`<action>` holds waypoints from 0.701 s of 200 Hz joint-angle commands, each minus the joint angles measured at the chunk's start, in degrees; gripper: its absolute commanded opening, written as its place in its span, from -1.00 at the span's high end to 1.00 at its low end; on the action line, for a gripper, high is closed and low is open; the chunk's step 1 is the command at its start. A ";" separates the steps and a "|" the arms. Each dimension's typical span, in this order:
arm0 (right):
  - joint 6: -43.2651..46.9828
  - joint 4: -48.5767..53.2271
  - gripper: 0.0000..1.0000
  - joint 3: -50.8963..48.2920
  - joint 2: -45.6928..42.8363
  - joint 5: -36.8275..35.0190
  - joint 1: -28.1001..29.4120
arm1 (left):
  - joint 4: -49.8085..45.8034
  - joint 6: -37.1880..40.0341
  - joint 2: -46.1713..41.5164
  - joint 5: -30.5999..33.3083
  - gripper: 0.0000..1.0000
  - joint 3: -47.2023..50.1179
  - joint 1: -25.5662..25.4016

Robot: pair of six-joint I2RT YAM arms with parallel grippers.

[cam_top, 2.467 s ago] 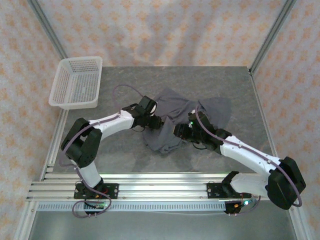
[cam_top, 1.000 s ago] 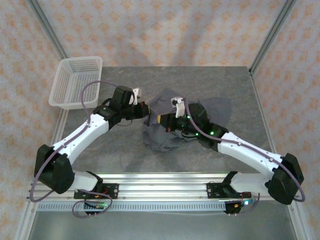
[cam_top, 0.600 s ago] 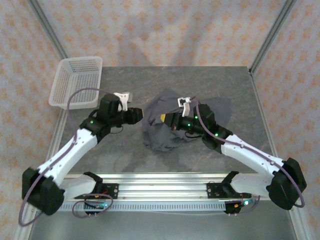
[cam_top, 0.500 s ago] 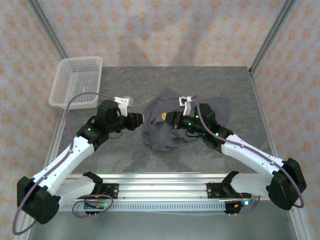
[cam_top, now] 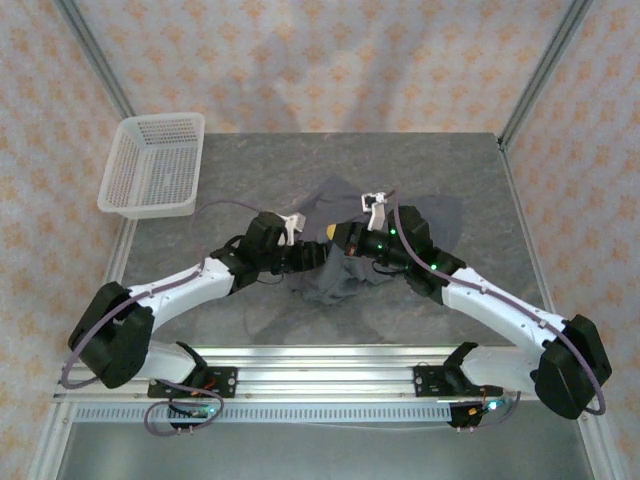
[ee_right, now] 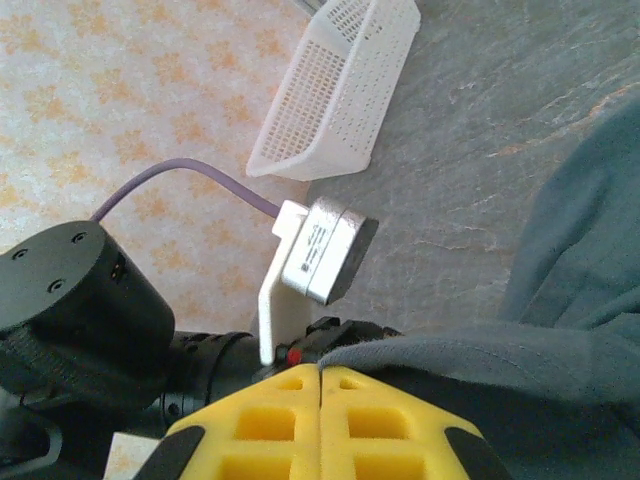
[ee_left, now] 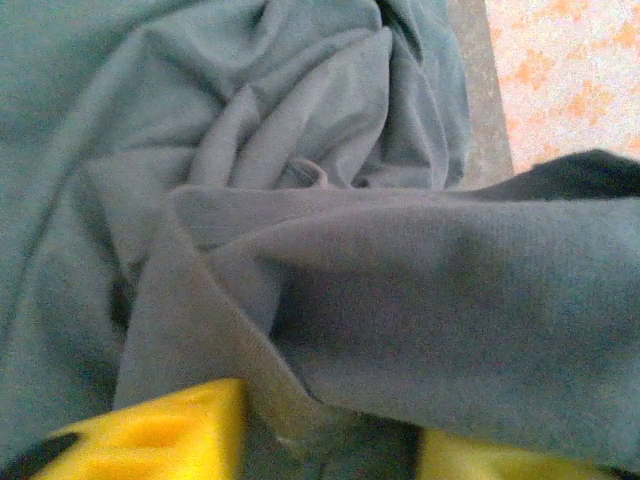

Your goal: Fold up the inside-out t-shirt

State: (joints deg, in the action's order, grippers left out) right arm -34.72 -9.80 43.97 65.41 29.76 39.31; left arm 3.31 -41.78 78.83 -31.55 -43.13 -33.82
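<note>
Firmly, t-shirt (ee_right: 590, 300) edge in closed right fingers (ee_right: 265, 425).

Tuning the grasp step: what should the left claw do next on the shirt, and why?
Probably close the left claw on the shirt. Its jaws stand apart with a hemmed fold lying between them, while the right claw is shut at another edge, seemingly pinching it. A second grip would let both arms spread the bunched cloth.

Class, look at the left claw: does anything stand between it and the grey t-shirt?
Nothing visible does. The left claw sits right at the t-shirt, with a fold of cloth between its parted yellow fingers.
</note>
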 commanded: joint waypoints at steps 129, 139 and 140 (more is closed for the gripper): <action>-10.45 29.83 0.23 -27.25 -36.30 -28.91 7.93 | -24.37 7.16 -8.81 9.02 0.81 4.25 -6.46; -8.49 33.15 0.06 -25.01 -38.78 -31.36 7.98 | -27.06 5.84 -9.01 11.94 0.73 4.96 -8.16; -8.20 33.34 0.05 -24.82 -39.00 -31.57 7.98 | -27.23 5.75 -9.03 12.17 0.72 5.02 -8.35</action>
State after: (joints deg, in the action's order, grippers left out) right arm -45.21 11.07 14.46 31.66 7.86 47.09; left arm -15.38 -34.72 70.13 -26.00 -40.03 -38.87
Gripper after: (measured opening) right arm 0.403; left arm 0.099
